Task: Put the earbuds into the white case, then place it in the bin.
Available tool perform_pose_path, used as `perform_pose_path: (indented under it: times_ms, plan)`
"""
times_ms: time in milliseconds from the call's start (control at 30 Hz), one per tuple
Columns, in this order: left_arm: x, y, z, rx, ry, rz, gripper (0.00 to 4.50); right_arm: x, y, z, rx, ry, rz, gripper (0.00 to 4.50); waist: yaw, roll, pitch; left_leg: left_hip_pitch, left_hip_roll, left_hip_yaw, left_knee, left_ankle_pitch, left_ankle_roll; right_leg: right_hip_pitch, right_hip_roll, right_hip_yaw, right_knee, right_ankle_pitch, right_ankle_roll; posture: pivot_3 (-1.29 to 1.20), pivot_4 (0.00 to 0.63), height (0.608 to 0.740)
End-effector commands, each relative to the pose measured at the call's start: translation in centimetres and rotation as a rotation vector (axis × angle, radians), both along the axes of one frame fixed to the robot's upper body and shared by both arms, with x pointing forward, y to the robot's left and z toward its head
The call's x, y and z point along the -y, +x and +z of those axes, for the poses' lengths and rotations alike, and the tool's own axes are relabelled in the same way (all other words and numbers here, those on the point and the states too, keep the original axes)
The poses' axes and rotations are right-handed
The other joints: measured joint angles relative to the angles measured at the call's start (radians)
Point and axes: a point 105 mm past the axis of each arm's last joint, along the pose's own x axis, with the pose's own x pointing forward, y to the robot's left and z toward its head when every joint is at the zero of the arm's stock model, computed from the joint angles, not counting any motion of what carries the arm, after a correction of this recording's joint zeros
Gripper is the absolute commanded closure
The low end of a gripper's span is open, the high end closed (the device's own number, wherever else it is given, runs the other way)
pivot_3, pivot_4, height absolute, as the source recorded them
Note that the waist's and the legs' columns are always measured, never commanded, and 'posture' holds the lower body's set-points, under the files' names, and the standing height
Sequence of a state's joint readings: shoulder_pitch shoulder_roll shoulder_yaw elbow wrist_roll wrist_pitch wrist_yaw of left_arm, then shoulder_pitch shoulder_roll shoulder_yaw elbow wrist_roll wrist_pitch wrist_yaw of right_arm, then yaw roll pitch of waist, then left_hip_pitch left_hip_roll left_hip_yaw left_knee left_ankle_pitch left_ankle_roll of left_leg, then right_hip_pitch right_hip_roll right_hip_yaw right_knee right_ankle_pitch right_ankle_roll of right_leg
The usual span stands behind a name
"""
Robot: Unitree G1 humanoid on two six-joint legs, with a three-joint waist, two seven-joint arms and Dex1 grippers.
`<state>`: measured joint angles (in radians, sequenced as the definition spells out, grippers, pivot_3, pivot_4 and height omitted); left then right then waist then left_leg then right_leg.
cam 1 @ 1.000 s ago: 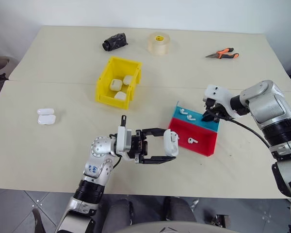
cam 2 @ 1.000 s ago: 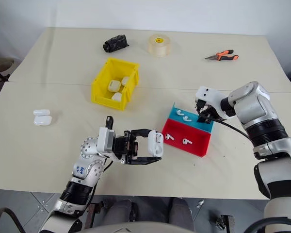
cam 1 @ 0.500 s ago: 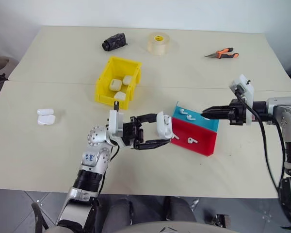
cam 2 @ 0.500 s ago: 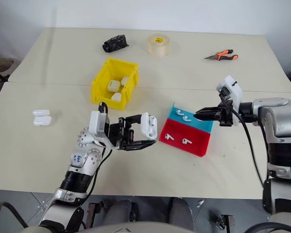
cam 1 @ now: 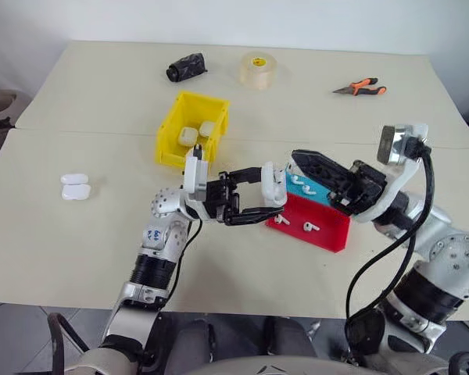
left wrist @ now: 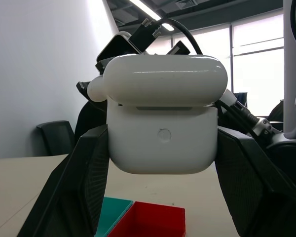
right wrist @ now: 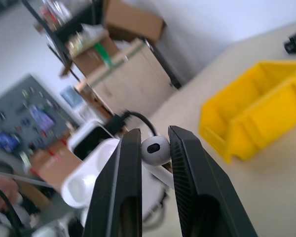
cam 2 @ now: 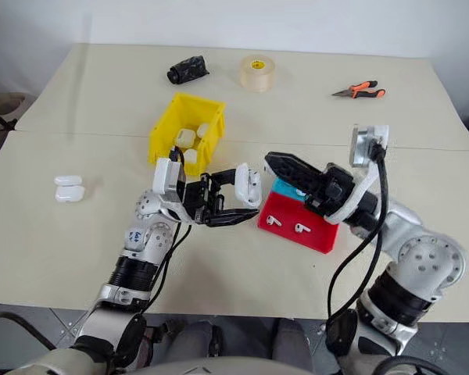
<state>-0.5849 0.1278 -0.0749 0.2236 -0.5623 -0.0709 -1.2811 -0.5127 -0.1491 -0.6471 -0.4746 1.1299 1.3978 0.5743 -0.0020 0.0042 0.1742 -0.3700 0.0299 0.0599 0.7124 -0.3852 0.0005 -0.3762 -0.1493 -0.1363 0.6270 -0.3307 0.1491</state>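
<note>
Right gripper (right wrist: 155,148): fingers nearly closed, pinching one earbud (right wrist: 155,150) by its round head. In the head views it reaches left from the right side, its tips just right of the case and above the tray's far end.
Left gripper (cam 1: 267,195): clamped on the sides of the white case (cam 1: 274,187), held up off the table just left of the tray and pointing right.
Case: lid (left wrist: 164,79) hinged open, with a gap showing between lid and body in the left wrist view; the opening appears to face the right gripper.
Tray (cam 1: 328,230): red and blue, near centre-right; loose earbuds lie in both parts.
Bin (cam 1: 175,129): yellow, far and left of the grippers, with several white cases already inside.
Spare case (cam 1: 75,187): one on the table at far left.
Step in hand: loading an earbud into the held case; binning has not started.
Next move: likely to line the stem up with a socket in the case and ease it in before letting go. The left gripper should keep the case steady. A small misalignment could drop the earbud.
</note>
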Motion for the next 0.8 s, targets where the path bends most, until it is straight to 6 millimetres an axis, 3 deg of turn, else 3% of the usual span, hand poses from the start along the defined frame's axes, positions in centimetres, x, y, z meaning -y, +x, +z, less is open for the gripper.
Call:
perform_pose_path:
  times_ms: [33, 300, 800]
  plan:
    - [0.0, 0.2, 0.7, 0.010, -0.022, -0.006, 1.71, -0.2, -0.9, 1.2, 0.029, 0.107, -0.024, 3.93, -0.001, 0.000, 0.000, 0.000, 0.000, 0.000, 0.000, 0.000, 0.000, 0.000, 0.000, 0.000, 0.000, 0.000, 0.000, 0.00, 0.150, 0.740]
    - [0.0, 0.4, 0.9, 0.008, -0.022, -0.002, 1.71, -0.2, -2.0, 2.5, -0.037, 0.226, 0.029, 3.93, -0.001, 0.000, 0.000, 0.000, 0.000, 0.001, -0.001, 0.000, 0.000, 0.000, 0.000, 0.000, 0.000, 0.000, 0.000, 0.00, 0.150, 0.740]
    - [0.5, 0.4, 1.6, -0.011, -0.068, 0.018, 1.71, -1.3, -2.7, 0.2, -0.172, 0.222, 0.061, 3.93, 0.004, 0.000, 0.000, 0.000, 0.000, 0.001, -0.001, 0.000, 0.000, 0.000, 0.000, 0.001, -0.001, 0.000, 0.000, 0.00, 0.150, 0.740]
